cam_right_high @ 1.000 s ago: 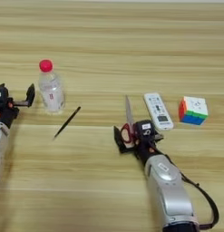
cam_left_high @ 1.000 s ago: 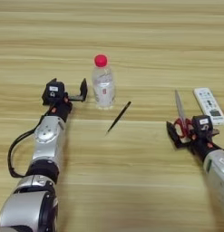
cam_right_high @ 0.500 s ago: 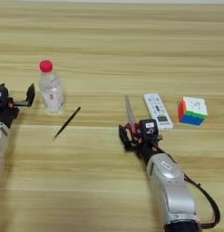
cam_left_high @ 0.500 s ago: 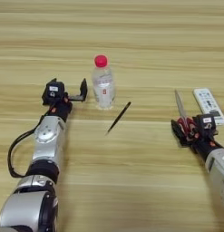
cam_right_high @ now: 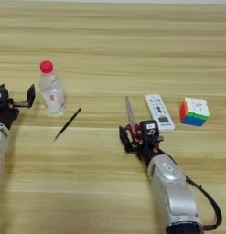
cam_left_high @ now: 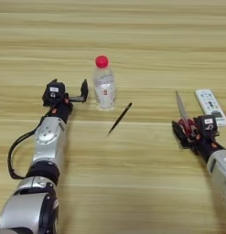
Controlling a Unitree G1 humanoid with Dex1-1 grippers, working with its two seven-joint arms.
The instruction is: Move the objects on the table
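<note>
Compared with a second ago, we see the right gripper (cam_right_high: 135, 136) has slid a little toward the robot's right and slightly nearer the red-handled scissors (cam_right_high: 131, 119), so that its two black fingers now sit on either side of the red handles. The fingers look closed against the handles, gripping them, while the steel blades point away from the robot across the broad light-wood table (cam_right_high: 114, 55). The scissors themselves lie where they lay before, as do all the other things.

The right arm comes up from the lower edge, its silver forearm angled toward the left, its wrist low over the planks. The left arm rises along the left side, silver forearm nearly straight up the picture, and has not moved. The left gripper (cam_left_high: 68, 96) rests just beside the clear plastic bottle with a red cap (cam_left_high: 104, 84), on the bottle's left; its fingers are spread apart and hold nothing, one finger reaching toward the bottle without touching it.

The bottle stands upright. The thin black pen (cam_left_high: 119, 118) lies slanted on the wood just right of the bottle, apart from it. The white remote control (cam_right_high: 159, 112) lies just right of the scissor blades, close to the right gripper's housing. The multicoloured puzzle cube (cam_right_high: 194, 111) sits near the remote, further right, apart from it.
</note>
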